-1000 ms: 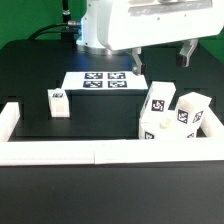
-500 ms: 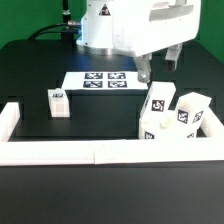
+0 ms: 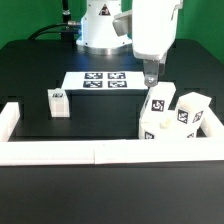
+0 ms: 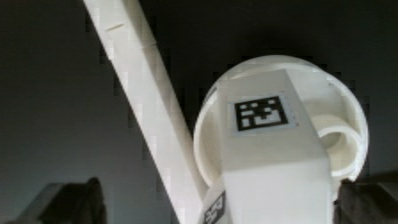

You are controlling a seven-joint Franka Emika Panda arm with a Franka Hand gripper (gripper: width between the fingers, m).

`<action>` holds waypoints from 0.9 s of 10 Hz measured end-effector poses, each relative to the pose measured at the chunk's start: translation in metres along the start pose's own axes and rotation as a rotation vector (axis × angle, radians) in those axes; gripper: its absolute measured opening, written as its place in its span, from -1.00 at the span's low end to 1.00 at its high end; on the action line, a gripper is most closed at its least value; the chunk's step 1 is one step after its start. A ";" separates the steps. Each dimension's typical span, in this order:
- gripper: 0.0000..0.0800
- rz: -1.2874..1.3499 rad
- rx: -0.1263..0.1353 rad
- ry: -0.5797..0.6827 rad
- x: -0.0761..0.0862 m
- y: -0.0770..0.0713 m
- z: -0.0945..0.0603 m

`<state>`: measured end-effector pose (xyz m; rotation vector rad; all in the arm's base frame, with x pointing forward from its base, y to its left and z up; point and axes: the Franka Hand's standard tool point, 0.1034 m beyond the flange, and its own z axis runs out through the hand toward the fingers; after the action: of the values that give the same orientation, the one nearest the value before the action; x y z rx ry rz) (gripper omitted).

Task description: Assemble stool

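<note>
gripper (image 3: 150,75) open, nothing between the jaws, hanging just above the right-side cluster in the exterior view

stool parts: one leg block (image 3: 58,102) sits alone on the exterior view's left, just inside the rail (image 3: 100,152), with bare black table (image 3: 100,115) on every side of it. two more tagged blocks (image 3: 158,100) (image 3: 192,108) are packed into the corner on the exterior view's right, tight against the rail. can't separate the seat's outline in that cluster from this angle

wrist view: round seat (image 4: 294,85) right under the camera, a tag face over its middle, a socket (image 4: 338,130) near its rim. the rail (image 4: 143,100) runs as a long straight edge just beside the disc. can't tell if they touch. dark fingertips (image 4: 71,203) show wide apart, off the parts

room: wide open strip of table between the lone block and the cluster. marker board (image 3: 97,80) lies flat behind it, clear of everything. rail closes the near edge and both sides, so the corner cluster is open only from above and from the table's middle
</note>
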<state>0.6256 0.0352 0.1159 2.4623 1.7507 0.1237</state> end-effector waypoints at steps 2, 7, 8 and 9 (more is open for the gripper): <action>0.62 0.043 0.033 -0.023 0.012 -0.010 0.006; 0.62 0.041 0.027 -0.018 0.013 -0.014 0.023; 0.62 0.043 0.027 -0.019 0.012 -0.013 0.023; 0.62 0.043 0.027 -0.019 0.012 -0.013 0.023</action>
<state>0.6200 0.0493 0.0915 2.5122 1.7042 0.0807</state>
